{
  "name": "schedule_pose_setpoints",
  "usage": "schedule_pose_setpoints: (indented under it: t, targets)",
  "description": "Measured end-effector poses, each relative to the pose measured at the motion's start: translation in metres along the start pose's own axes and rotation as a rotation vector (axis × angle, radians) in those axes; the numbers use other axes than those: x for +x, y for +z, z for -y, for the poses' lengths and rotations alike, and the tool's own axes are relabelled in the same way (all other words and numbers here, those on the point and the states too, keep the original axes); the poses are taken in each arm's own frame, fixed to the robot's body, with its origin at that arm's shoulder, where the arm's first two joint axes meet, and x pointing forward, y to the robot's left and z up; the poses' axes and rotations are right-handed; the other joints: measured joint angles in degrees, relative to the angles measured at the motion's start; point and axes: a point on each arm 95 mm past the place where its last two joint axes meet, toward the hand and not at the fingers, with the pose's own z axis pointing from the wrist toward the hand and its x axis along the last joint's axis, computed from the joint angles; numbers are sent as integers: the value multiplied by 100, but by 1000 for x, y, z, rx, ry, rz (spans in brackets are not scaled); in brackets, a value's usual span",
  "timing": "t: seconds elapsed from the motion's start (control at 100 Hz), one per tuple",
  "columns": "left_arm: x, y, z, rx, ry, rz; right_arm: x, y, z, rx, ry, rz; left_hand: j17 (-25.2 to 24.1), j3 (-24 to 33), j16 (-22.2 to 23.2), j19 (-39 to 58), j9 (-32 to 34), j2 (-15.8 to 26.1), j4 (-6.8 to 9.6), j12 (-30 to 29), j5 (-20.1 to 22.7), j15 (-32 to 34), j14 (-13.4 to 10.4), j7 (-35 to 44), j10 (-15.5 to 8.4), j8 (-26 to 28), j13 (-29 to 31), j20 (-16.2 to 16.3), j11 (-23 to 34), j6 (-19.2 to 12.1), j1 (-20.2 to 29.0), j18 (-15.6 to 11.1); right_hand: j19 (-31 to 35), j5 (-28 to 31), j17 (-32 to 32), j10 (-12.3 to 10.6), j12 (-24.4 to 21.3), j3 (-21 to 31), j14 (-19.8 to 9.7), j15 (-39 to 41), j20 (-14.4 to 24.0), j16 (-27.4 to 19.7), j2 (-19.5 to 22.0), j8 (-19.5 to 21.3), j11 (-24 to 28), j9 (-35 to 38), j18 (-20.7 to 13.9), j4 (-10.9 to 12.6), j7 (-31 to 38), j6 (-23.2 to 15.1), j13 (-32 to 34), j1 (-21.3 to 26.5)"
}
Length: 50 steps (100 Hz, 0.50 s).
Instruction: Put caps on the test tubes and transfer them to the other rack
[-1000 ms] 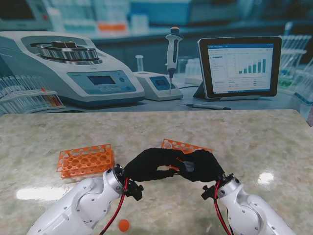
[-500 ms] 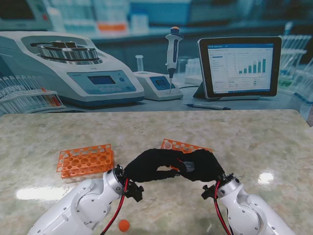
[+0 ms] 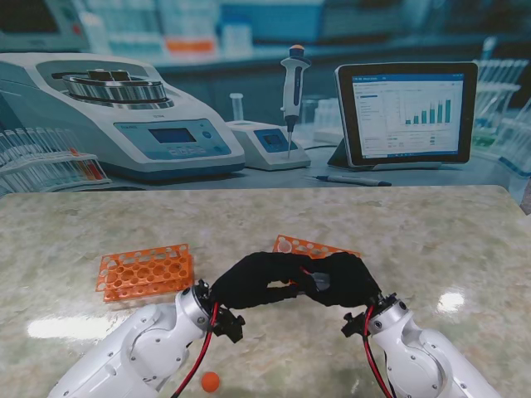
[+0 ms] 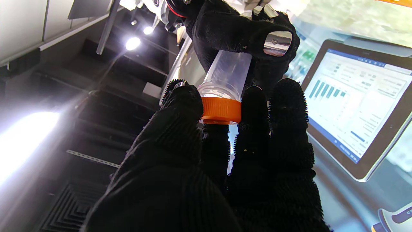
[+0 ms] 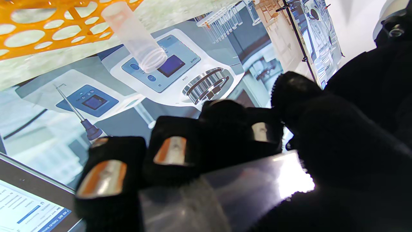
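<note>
Both black-gloved hands meet over the table's middle, nearer to me than the right orange rack [image 3: 319,247]. My right hand [image 3: 342,280] is shut on a clear test tube [image 4: 227,75], seen close up [image 5: 225,196] in the right wrist view. My left hand [image 3: 249,279] is shut on the orange cap [image 4: 221,110], which sits on the tube's mouth, fingertips [image 4: 183,100] pinching it. One uncapped clear tube [image 5: 135,35] stands in the right rack [image 5: 48,25]. The left orange rack [image 3: 145,270] shows no tubes.
A loose orange cap [image 3: 211,381] lies on the table near my left forearm. Behind the table's far edge hangs a lab backdrop with a centrifuge [image 3: 116,116], a pipette [image 3: 293,83] and a tablet [image 3: 406,112].
</note>
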Motion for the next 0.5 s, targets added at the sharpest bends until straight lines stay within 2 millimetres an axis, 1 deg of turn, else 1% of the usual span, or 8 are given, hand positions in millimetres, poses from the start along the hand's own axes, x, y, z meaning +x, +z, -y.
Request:
schedule_pose_setpoints:
  t: [0.27, 0.28, 0.5]
  targets:
    - [0, 2, -1, 6, 7, 0, -1, 0, 0, -8, -1, 1, 88, 343, 13, 0, 60, -307, -11, 1, 0, -236, 122, -1, 9, 0, 95, 0, -10, 1, -15, 47, 0, 0, 0, 0, 13, 0, 0, 0, 0, 0, 0, 0, 0, 0, 0, 0, 0, -1, 0, 0]
    - [0, 2, -1, 7, 7, 0, -1, 0, 0, -9, -1, 2, 92, 353, 13, 0, 61, -309, -59, 0, 0, -237, 122, -1, 9, 0, 96, 0, -10, 1, -15, 49, 0, 0, 0, 0, 15, 0, 0, 0, 0, 0, 0, 0, 0, 0, 0, 0, 0, -1, 0, 0]
    - [2, 3, -2, 13, 20, -9, -1, -1, 0, -21, -3, 2, 168, 416, 14, 0, 116, -416, -54, 1, 0, -360, 167, -1, 21, 0, 212, 0, -10, 1, -15, 94, 0, 0, 0, 0, 33, -1, 0, 0, 0, 0, 0, 0, 0, 0, 0, 0, 0, -1, 0, 0]
